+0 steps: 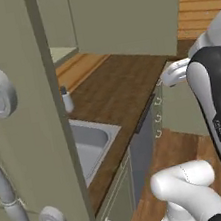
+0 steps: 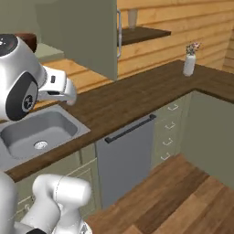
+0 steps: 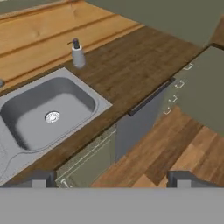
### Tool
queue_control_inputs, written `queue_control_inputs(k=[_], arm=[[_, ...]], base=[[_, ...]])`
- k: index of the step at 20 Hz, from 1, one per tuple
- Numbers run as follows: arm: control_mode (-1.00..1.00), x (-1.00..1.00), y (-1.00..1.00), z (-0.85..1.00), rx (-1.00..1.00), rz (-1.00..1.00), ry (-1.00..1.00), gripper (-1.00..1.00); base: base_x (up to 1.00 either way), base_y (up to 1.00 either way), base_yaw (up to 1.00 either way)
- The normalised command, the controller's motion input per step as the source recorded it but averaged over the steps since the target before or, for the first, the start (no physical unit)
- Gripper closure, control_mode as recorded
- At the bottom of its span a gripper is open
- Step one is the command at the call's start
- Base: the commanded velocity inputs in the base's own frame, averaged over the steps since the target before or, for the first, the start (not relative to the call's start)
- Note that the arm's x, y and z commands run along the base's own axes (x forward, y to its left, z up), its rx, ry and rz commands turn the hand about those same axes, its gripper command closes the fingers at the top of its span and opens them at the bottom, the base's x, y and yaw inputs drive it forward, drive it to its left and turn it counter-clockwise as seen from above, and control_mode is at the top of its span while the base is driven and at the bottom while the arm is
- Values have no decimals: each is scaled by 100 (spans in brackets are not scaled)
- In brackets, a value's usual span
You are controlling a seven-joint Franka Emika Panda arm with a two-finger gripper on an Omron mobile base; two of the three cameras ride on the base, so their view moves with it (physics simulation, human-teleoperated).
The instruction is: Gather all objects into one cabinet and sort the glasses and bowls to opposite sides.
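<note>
The open cabinet door (image 1: pixel 32 145) is hanging close at left and risking a knock from the arm; the bowl (image 2: pixel 28 40) is sitting on the cabinet shelf, while the gripper (image 3: pixel 112 178), spread wide and empty, is hovering in front of the counter

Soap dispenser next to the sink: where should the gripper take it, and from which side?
Grip the soap dispenser around its round grey body, below the narrow pump head, jaws level. It stands upright on the counter with the wooden wall close behind, so come from the room side, probably over the sink.
</note>
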Motion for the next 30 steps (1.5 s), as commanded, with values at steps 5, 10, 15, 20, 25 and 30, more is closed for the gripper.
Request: queue_control_inputs(k=[5,10,15,20,25,30], arm=[[100,0,0,0,0,0,0,-100],[100,0,0,0,0,0,0,-100],[100,0,0,0,0,0,0,-100],[100,0,0,0,0,0,0,-100],[100,0,0,0,0,0,0,-100],[100,0,0,0,0,0,0,-100]], base=[[-19,-85,-67],[-47,-100,-51],[14,-97,-52],[39,-61,-56],[53,-25,-64],[59,-4,-64]])
